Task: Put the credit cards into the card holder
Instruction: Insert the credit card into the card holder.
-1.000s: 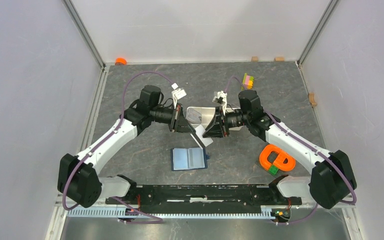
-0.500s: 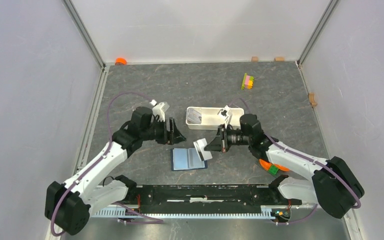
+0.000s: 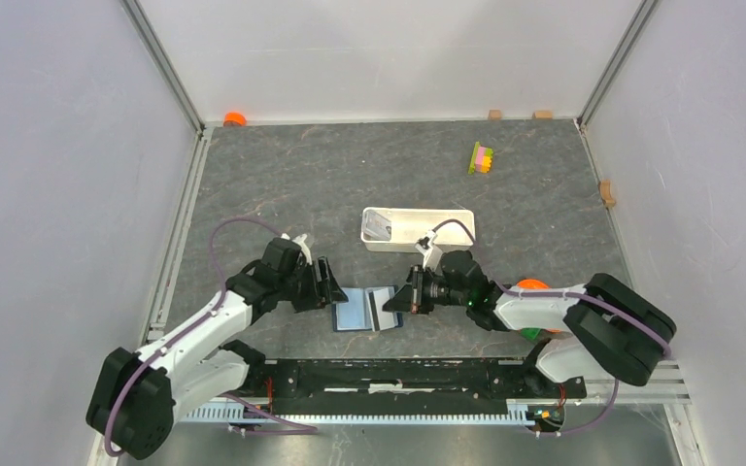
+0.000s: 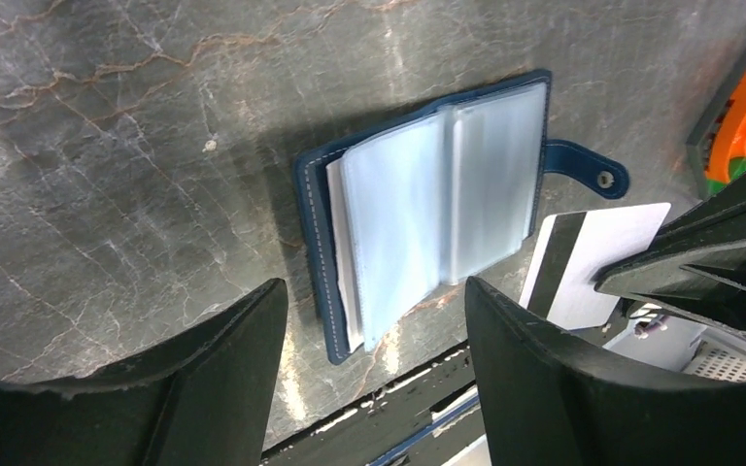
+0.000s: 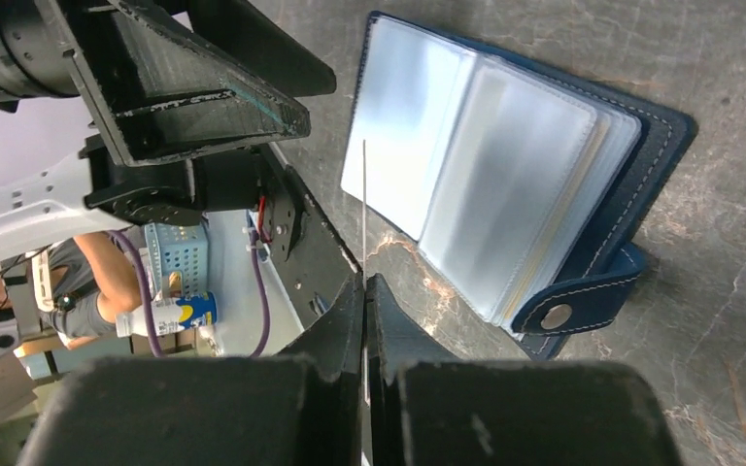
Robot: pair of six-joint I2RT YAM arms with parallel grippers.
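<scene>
The card holder (image 3: 361, 311) lies open on the table near the front edge, navy cover down and pale clear pockets up (image 4: 437, 194) (image 5: 505, 184). My right gripper (image 3: 405, 300) is shut on a credit card (image 3: 385, 300), white with a dark stripe (image 4: 593, 262). The right wrist view shows that credit card edge-on (image 5: 364, 214), upright, over the holder. My left gripper (image 3: 331, 289) stands open at the holder's left edge, with nothing between its fingers (image 4: 223, 369). A second credit card (image 3: 379, 226) lies in the white tray.
The long white tray (image 3: 452, 225) stands behind the holder. A yellow-pink-green block stack (image 3: 483, 157) sits further back right. An orange object (image 3: 529, 286) lies partly hidden behind my right arm. The arms' black base rail (image 3: 398, 374) runs just in front of the holder.
Both arms came down from over the tray to the card holder. The left gripper opened and let go of the card; the right gripper shut on it and carried it down.
</scene>
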